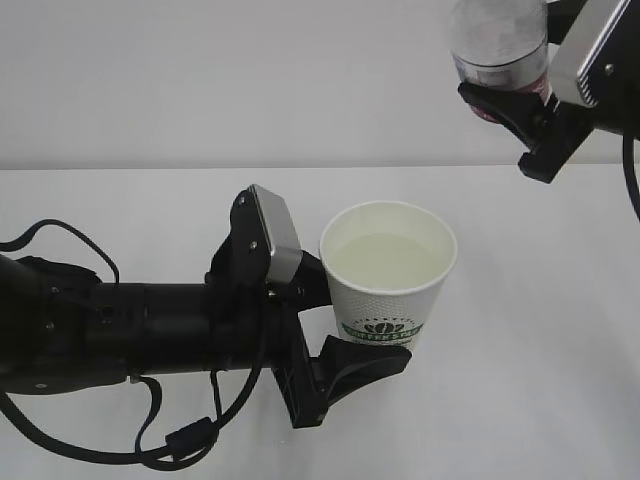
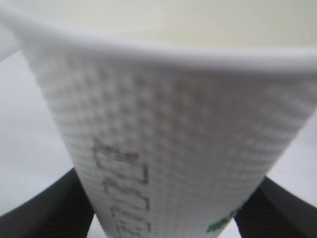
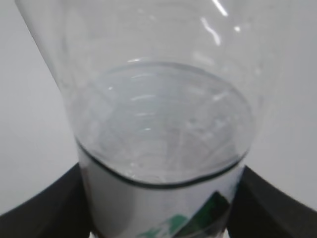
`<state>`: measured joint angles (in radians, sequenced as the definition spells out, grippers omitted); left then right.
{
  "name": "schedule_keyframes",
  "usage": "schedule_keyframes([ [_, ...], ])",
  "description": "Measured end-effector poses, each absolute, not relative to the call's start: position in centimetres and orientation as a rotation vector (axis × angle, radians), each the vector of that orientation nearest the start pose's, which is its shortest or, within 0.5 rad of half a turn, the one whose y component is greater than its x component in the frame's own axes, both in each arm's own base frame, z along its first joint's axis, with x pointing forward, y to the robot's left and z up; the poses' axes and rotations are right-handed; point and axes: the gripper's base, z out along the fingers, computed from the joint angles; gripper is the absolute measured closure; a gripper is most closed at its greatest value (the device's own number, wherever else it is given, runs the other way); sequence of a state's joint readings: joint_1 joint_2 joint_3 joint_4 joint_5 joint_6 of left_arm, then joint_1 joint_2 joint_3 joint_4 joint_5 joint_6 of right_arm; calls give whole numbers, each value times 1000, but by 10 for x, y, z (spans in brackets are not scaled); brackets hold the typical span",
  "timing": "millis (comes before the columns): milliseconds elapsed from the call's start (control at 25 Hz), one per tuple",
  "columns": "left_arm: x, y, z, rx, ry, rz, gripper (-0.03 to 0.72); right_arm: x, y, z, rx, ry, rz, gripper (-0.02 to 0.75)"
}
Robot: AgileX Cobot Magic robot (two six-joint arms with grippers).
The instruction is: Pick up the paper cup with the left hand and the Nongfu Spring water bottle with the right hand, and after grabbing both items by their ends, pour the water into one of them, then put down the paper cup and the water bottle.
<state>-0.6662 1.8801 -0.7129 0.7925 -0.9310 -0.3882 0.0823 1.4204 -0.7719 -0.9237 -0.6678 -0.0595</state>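
The white paper cup point(image 1: 388, 290) with its green logo stands upright between the black fingers of my left gripper point(image 1: 352, 318), which is shut on its lower part. Pale water point(image 1: 388, 255) fills much of the cup. In the left wrist view the cup's dimpled wall point(image 2: 173, 124) fills the frame, with a finger point(image 2: 49, 210) on each side. At the top right, my right gripper point(image 1: 512, 82) is shut on the clear Nongfu Spring water bottle point(image 1: 498, 45), held high and apart from the cup. The right wrist view shows the bottle point(image 3: 158, 59) holding water point(image 3: 163, 129) above its label.
A white tabletop point(image 1: 540, 380) lies under both arms, with a plain white wall point(image 1: 220, 80) behind. The left arm's black cable point(image 1: 180, 440) loops over the table's front left.
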Motion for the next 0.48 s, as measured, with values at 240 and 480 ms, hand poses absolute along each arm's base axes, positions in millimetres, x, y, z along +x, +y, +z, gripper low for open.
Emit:
schedule_keyframes([
  [240,228,-245,146,1147,1563,-917,99,294,69,284,-1024,1324,-85,210],
  [480,228,-245,146,1147,1563,-917,99,294,69,284,-959,1370,-12,213],
])
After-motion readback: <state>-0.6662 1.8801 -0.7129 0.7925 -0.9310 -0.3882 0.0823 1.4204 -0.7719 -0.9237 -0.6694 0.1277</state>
